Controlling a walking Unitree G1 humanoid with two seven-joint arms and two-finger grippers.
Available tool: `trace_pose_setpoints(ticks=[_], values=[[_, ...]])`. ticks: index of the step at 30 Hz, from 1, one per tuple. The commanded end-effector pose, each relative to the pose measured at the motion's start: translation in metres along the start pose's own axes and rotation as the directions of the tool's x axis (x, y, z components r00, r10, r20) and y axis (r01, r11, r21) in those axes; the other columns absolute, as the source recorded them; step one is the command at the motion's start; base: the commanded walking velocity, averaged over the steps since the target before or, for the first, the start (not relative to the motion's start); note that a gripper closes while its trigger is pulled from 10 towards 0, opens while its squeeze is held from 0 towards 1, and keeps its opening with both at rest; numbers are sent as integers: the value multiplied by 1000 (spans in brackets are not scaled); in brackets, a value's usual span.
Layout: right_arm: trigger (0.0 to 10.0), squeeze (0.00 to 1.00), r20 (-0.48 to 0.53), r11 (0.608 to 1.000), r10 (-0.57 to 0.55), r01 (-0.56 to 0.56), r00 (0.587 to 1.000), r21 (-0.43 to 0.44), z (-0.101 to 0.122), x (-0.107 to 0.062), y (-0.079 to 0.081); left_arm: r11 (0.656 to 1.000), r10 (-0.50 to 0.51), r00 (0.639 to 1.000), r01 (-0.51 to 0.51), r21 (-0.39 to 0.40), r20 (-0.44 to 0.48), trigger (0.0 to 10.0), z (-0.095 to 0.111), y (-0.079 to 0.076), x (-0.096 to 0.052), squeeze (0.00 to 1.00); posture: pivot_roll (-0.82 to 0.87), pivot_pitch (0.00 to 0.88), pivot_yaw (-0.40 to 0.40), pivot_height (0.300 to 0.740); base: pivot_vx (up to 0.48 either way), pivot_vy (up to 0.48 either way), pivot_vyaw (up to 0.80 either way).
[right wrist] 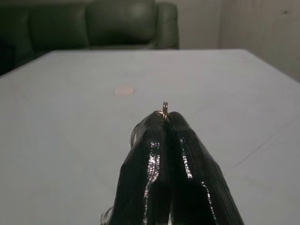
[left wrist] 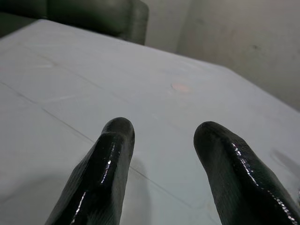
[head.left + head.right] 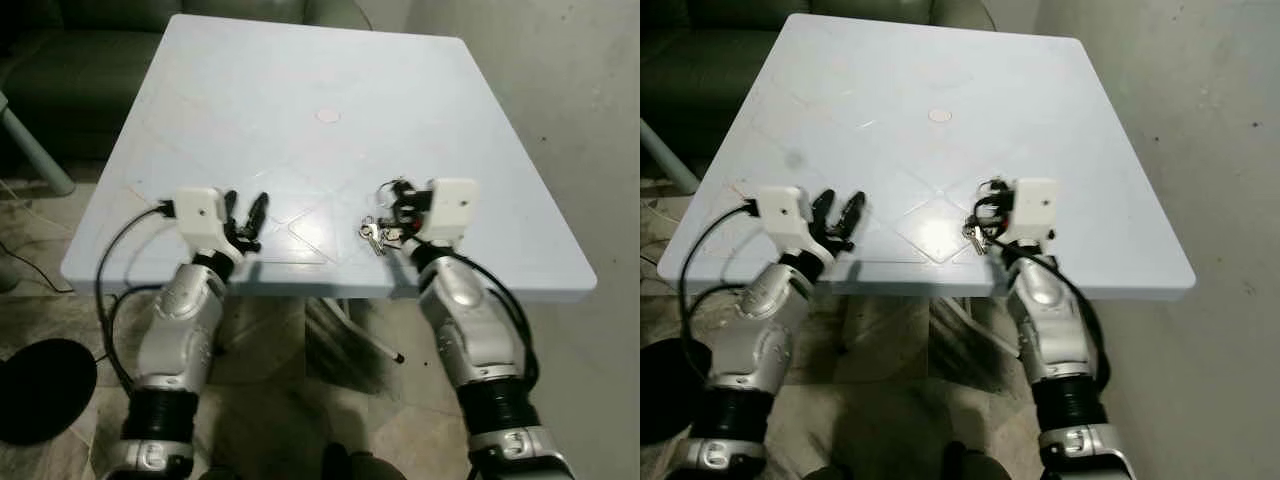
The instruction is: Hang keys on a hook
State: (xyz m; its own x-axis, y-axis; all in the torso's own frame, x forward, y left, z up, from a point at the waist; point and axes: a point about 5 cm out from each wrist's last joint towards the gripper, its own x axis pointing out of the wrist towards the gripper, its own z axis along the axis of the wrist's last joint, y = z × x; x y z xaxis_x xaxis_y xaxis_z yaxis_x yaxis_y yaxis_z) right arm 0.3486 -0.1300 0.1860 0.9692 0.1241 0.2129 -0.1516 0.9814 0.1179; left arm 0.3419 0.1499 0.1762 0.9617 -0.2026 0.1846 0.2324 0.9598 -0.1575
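I see right gripper [image 3: 392, 205] pinching keys [image 3: 372, 235] above table [image 3: 300, 100] near edge; left gripper [image 3: 246, 215] fingers spread wide, holding nothing.

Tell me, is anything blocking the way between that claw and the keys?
No. The right claw is already pinched shut on the small bunch of silver metal keys, above the pale blue square table. No hook can be seen, so that path cannot be judged.

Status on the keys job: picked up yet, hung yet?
Partly picked up: the right gripper is shut on the key ring, with the keys still resting on the white table. The left gripper is open and holds nothing. Left: reaching a hook and hanging them.
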Motion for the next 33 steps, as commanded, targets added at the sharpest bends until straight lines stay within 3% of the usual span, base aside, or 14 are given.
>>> trace_pose_setpoints(ticks=[1, 3, 5, 9, 12, 14, 16, 18, 21, 26, 29, 30, 33], values=[[10000, 0, 40, 999, 20, -21, 999, 33, 12, 0, -3, 999, 20, 1000, -21, -29, -8, 10000, 1, 3, 1, 0, 17, 97, -47, 740, 0, 0, 0], [10000, 0, 56, 999, -44, 42, 997, 33, 18, -2, -18, 999, 22, 1000, -22, -32, 18, 10000, 10, 8, 1, 0, 15, 95, -44, 740, 0, 0, 0], [10000, 0, 78, 998, -41, 38, 996, 39, 22, -8, -26, 999, 27, 999, -26, -38, 23, 10000, 13, 10, -1, 0, 13, 92, -43, 740, 0, 0, 0], [10000, 0, 138, 999, -2, -2, 990, 32, 28, -15, -26, 999, 28, 999, -27, -44, 20, 10000, 15, 11, -2, 0, 12, 91, -48, 740, 0, 0, 0], [10000, 0, 100, 999, -24, 20, 995, 43, 19, -23, -29, 999, 43, 999, -42, -31, 15, 10000, 12, 17, -8, 0, 14, 93, -55, 740, 0, 0, 0], [10000, 0, 74, 998, 2, -6, 997, 62, 9, -32, -21, 997, 57, 998, -58, -51, -4, 10000, 7, 20, -13, 0, 19, 91, -60, 740, 0, 0, 0], [10000, 0, 52, 1000, 20, -21, 998, 13, 2, -37, -18, 997, 65, 998, -65, -49, -7, 10000, 5, 21, -16, 0, 20, 92, -61, 740, 0, 0, 0], [10000, 0, 33, 1000, 14, -15, 999, 23, -4, -42, -17, 994, 88, 996, -89, -57, -24, 10000, 1, 23, -20, 0, 21, 91, -63, 740, 0, 0, 0], [10000, 0, 22, 1000, 19, -19, 1000, -7, -9, -49, -18, 995, 85, 995, -88, -52, -59, 10000, -9, 19, -29, 0, 19, 88, -61, 740, 0, 0, 0], [10000, 0, 13, 999, 37, -37, 999, 17, -10, -58, -19, 993, 93, 992, -98, -60, -85, 10000, -16, 17, -40, 0, 27, 79, -63, 740, 0, 0, 0], [10000, 0, 0, 1000, 19, -19, 1000, 17, -11, -59, -21, 994, 100, 990, -104, -44, -99, 10000, -18, 16, -43, 0, 30, 72, -70, 740, 0, 0, 0], [10000, 0, -11, 1000, 4, -4, 1000, 18, -12, -60, -23, 997, 82, 993, -82, 5, -81, 10000, -16, 14, -45, 0, 34, 66, -71, 740, 0, 0, 0], [10000, 0, -9, 1000, 12, -12, 1000, 11, -12, -60, -23, 996, 89, 993, -86, 32, -82, 10000, -16, 15, -47, 0, 35, 58, -73, 740, 0, 0, 0]])
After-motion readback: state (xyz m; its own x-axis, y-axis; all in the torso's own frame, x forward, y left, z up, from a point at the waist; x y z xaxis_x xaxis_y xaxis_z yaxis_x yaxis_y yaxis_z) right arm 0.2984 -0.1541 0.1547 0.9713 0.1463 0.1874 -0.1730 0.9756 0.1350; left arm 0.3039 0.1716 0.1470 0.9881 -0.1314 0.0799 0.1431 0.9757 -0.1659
